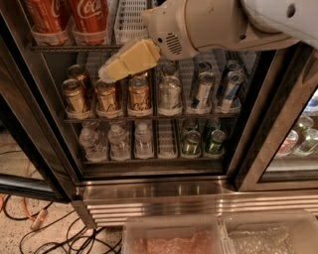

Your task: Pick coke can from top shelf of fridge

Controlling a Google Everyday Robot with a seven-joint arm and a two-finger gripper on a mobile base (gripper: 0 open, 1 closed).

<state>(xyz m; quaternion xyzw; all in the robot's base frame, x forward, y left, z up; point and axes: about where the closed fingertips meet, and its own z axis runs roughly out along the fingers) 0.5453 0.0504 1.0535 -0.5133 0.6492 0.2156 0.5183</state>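
The coke can (90, 17) stands at the left of the top shelf (74, 48) of the fridge (251, 149), its base sitting in a clear front cup. Another red can (45, 15) stands just beside it on the left, and a white slotted lane (130, 20) lies to its right.

My claw (108, 74) hangs below and slightly right of the coke can, under the shelf's front edge and clear of the can. It points down to the left from my white arm (208, 25), which reaches in from the right. I cannot tell whether the claw is wide or narrow.

Behind the claw, on the middle shelf, stand gold-brown cans (107, 96), then a silver can (170, 92) and blue-and-silver cans (226, 92) further right. On the bottom shelf are water bottles (119, 141) at the left and green cans (191, 143) at the right.

Nearest to me are two clear bins (171, 235), with cables (44, 235) on the floor at the left.
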